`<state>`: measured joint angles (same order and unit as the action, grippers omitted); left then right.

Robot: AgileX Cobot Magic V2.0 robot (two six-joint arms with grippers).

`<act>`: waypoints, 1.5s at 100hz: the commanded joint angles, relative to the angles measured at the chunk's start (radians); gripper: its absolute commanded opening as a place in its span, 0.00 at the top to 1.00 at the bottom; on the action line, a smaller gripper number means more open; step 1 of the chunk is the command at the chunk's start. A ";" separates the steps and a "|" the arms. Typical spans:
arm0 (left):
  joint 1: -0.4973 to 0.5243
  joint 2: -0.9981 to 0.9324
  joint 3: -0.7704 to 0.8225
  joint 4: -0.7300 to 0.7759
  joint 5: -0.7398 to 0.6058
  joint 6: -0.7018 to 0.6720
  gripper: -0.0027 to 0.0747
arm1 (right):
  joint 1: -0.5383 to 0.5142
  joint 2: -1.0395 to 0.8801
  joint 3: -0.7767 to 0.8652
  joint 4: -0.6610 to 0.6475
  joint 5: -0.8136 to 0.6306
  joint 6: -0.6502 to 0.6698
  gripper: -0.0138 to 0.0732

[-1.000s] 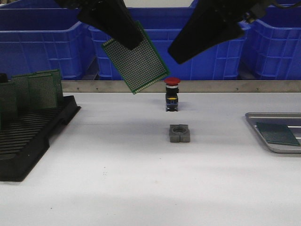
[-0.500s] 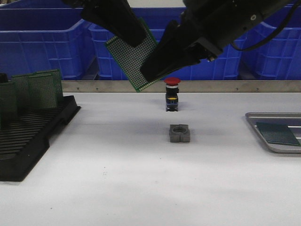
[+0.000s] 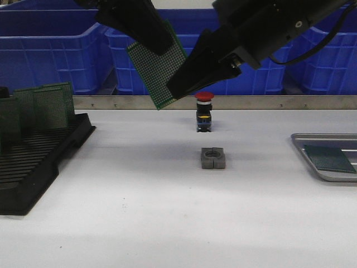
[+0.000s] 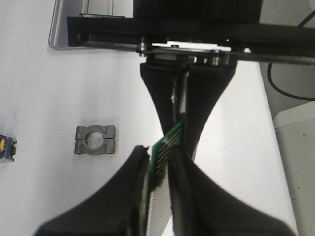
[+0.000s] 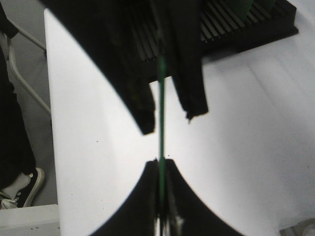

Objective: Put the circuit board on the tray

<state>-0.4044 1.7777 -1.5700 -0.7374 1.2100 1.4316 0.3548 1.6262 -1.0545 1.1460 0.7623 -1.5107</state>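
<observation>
L gripper point(image 3: 158, 47) is letting go of the circuit board point(image 3: 158, 70) at its upper edge, mid-air over the counter point(image 3: 167, 212). R gripper point(image 3: 177, 89) is clamping the board's lower corner, fingers nearly closed, looks mid-handover. Tray point(image 3: 304, 146) is lying well off to R gripper's right, w/ one board already on it; R arm is nearer.

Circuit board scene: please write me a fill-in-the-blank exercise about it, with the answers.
The right gripper grips the circuit board at its lower edge, the left gripper is letting go of its ____ edge.
On the tray lies ____ other board.
The button behind the grey block has a ____ cap.
Answers: upper; one; red.
</observation>
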 commanded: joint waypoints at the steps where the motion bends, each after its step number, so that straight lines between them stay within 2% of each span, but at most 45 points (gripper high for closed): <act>1: -0.007 -0.053 -0.022 -0.062 0.027 -0.007 0.65 | -0.012 -0.039 -0.030 0.065 -0.016 0.056 0.97; 7: 0.004 -0.053 -0.022 -0.041 0.009 -0.007 0.51 | -0.022 -0.039 -0.026 0.065 -0.014 0.104 0.97; 19: 0.026 -0.053 -0.036 0.047 -0.017 -0.009 0.40 | -0.071 -0.039 -0.003 0.053 -0.012 0.215 0.97; 40: 0.077 -0.053 -0.051 0.058 -0.029 -0.009 0.40 | -0.244 -0.034 0.057 0.002 -0.031 0.344 0.97; 67: 0.084 -0.053 -0.051 0.058 -0.037 -0.009 0.40 | -0.496 0.065 0.103 -0.041 -0.054 0.349 0.97; 83: 0.084 -0.053 -0.051 0.058 -0.037 -0.010 0.40 | -0.580 0.120 0.103 -0.043 -0.054 0.332 0.94; 104: 0.084 -0.053 -0.051 0.056 -0.037 -0.010 0.40 | -0.653 0.123 0.103 -0.049 -0.065 0.299 0.73; 111: 0.084 -0.053 -0.051 0.054 -0.035 -0.010 0.40 | -0.671 0.123 0.103 -0.051 -0.046 0.299 0.58; 118: 0.084 -0.053 -0.051 0.054 -0.030 -0.011 0.40 | -0.687 0.118 0.102 -0.052 -0.026 0.299 0.36; 123: 0.084 -0.053 -0.051 0.054 -0.018 -0.013 0.40 | -0.700 0.109 0.097 -0.063 -0.026 0.299 0.24; 128: 0.084 -0.054 -0.051 0.056 -0.016 -0.013 0.40 | -0.713 0.100 0.090 -0.075 -0.020 0.299 0.16; 139: 0.084 -0.057 -0.051 0.059 -0.014 -0.015 0.43 | -0.730 0.067 0.077 -0.094 -0.002 0.299 0.15; 144: 0.084 -0.062 -0.051 0.067 -0.012 -0.029 0.49 | -0.731 0.043 0.073 -0.094 0.004 0.299 0.16; 150: 0.084 -0.072 -0.051 0.081 -0.012 -0.073 0.62 | -0.731 0.016 0.070 -0.094 0.017 0.299 0.21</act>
<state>-0.3222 1.7712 -1.5913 -0.6197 1.1984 1.4095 -0.3688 1.7219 -0.9525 1.0271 0.7290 -1.1983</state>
